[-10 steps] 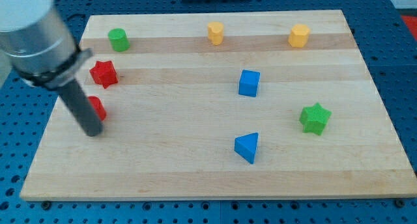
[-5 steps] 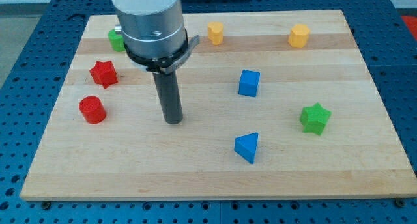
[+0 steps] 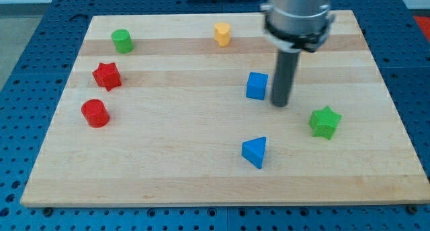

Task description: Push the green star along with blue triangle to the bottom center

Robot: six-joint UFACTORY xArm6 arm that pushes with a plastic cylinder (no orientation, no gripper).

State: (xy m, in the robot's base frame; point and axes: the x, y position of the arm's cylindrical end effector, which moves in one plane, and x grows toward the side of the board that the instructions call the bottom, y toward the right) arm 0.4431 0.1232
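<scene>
The green star point(image 3: 325, 121) lies on the wooden board point(image 3: 168, 170) at the view's right, middle height. The blue triangle point(image 3: 255, 152) lies lower, near the bottom centre, to the left of the star. My tip point(image 3: 279, 103) rests on the board just right of the blue cube point(image 3: 256, 86), up and left of the green star and above the blue triangle. It touches neither the star nor the triangle.
A red star point(image 3: 107, 76) and a red cylinder point(image 3: 95, 113) lie at the view's left. A green cylinder point(image 3: 121, 40) and a yellow block point(image 3: 222, 33) lie near the top edge. The arm hides the board's top right part.
My tip has swept from the view's left, beside the red cylinder, across the board to the right of the blue cube. The arm now covers the yellow block at the top right. No block moved.
</scene>
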